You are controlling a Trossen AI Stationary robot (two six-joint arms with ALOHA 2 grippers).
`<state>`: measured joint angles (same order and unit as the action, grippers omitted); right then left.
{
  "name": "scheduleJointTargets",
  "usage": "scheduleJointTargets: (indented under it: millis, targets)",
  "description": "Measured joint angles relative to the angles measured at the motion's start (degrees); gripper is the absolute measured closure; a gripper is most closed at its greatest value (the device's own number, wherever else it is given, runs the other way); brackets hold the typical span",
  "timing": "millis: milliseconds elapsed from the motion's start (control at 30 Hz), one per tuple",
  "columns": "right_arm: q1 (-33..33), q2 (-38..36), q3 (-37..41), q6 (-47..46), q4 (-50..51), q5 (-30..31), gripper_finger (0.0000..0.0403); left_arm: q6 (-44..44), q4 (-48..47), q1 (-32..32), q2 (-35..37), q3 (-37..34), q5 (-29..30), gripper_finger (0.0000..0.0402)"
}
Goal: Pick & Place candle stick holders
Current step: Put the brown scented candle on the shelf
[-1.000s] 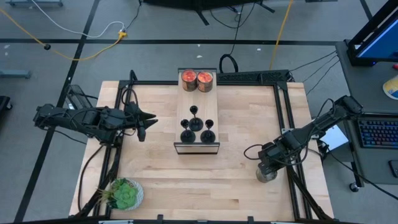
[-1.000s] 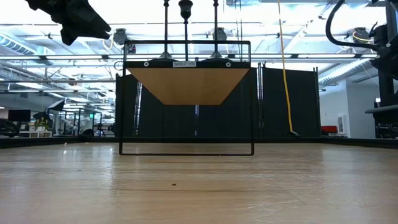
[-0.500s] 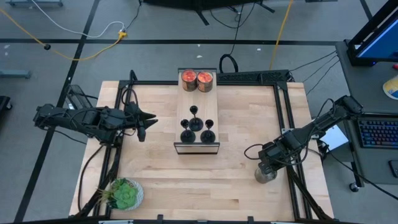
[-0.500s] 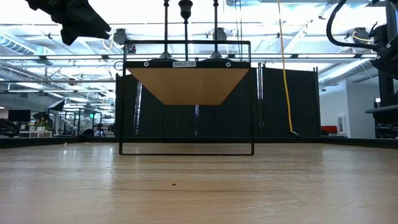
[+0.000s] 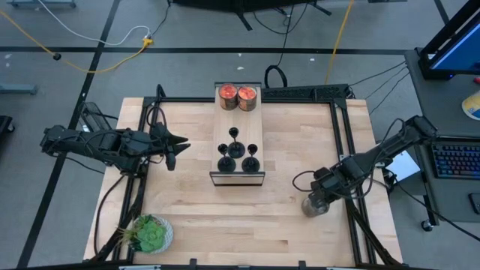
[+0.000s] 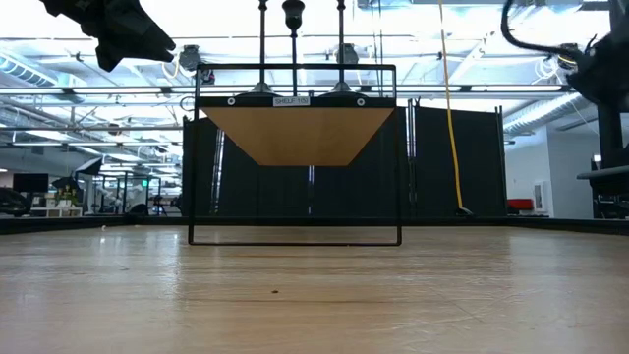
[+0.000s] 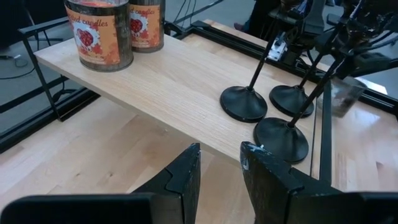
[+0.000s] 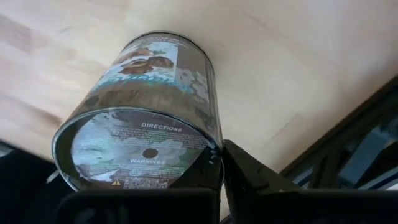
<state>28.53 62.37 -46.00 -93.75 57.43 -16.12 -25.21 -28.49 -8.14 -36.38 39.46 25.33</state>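
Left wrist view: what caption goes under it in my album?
Three small black candle stick holders and two orange-labelled glass jars on a light wooden shelf.

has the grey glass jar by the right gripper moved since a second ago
Yes. In the high view the grey jar has moved left, away from the table's right frame rail, with the right gripper.

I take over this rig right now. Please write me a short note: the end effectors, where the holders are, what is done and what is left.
Left end effector: open, empty, in the air left of the shelf, facing the holders.
Right end effector: shut, low at the table's right side, holding a grey jar.
Holders: all three upright on the shelf's near end. Two red jars at its far end.
Done: no holder is in a grip.
Left: place the grey jar, probably.
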Motion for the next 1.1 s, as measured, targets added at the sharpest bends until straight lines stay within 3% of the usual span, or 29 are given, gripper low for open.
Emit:
scheduleJointTargets:
  millis: [533,1100]
  targets:
    - [-8.87,-0.05,-11.68,11.09,4.20,10.42,0.0403,-0.11,0.00,0.02,0.00,0.02,0.14,0.0282]
    - [-28.66,-0.09,-28.53,33.79,11.52,16.37,0.0403,-0.11,0.01,0.00,0.00,0.01,0.14,0.0282]
